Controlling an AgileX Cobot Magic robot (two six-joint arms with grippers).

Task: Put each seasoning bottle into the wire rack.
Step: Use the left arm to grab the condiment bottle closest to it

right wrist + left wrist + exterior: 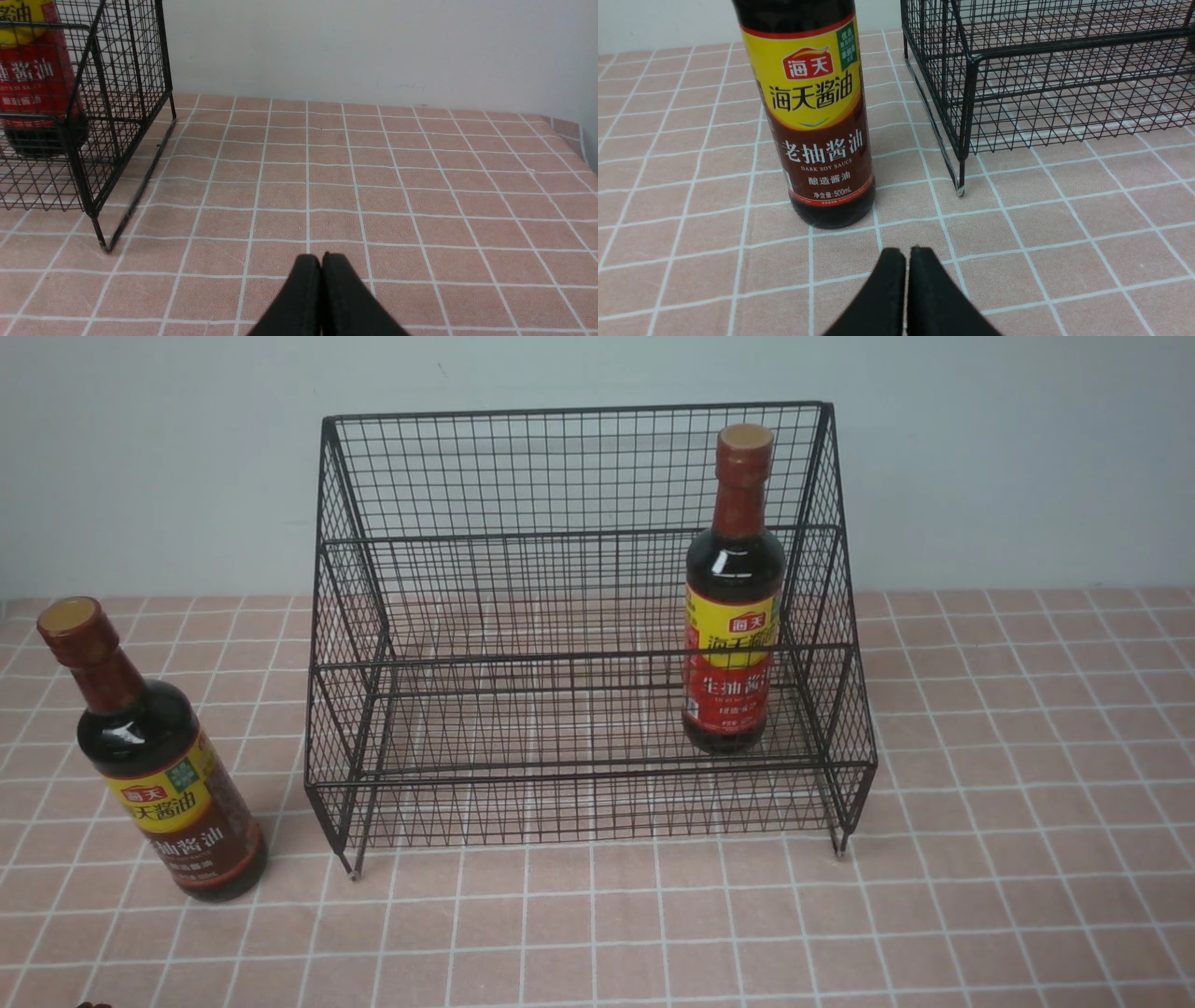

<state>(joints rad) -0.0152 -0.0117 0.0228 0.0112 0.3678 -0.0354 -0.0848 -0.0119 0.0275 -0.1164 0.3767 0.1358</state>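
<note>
Two seasoning bottles were counted. One was the red-label bottle [734,616], standing inside the wire rack [560,658] toward its three o'clock end. The other was the brown-label bottle [154,756], standing on the tiled table [980,849] at about eight o'clock from the rack. There was one rack, and it had two tiers. Two grippers showed, one in each wrist view: the left gripper [906,252] and the right gripper [321,256].

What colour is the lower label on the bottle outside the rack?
Brown; the bottle shows best in left wrist view.
</note>
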